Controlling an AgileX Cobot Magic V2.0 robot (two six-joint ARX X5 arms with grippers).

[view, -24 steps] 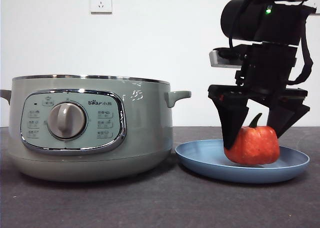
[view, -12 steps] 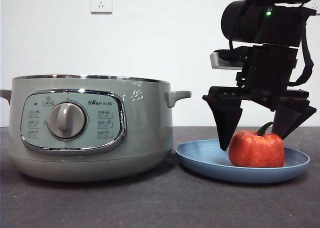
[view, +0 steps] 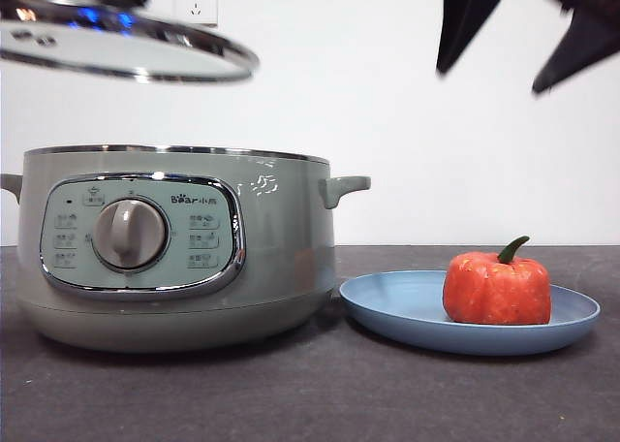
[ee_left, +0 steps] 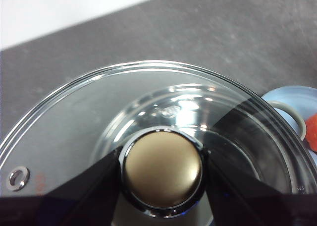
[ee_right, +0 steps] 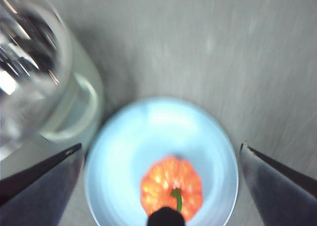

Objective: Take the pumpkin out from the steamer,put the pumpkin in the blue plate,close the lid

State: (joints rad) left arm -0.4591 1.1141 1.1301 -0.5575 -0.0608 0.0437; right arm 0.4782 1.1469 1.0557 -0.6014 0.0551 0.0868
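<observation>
On my dark grey table [view: 291, 394] against a white wall, the squat orange-red pumpkin [view: 497, 287] sits in the shallow light blue plate [view: 407, 311], beside the open sage-green steamer [view: 174, 248]. My left gripper [ee_left: 162, 169] clamps the knob of the domed glass lid [view: 126, 49], held above the steamer. My right gripper [view: 518, 35] hangs spread wide, high over the pumpkin.
</observation>
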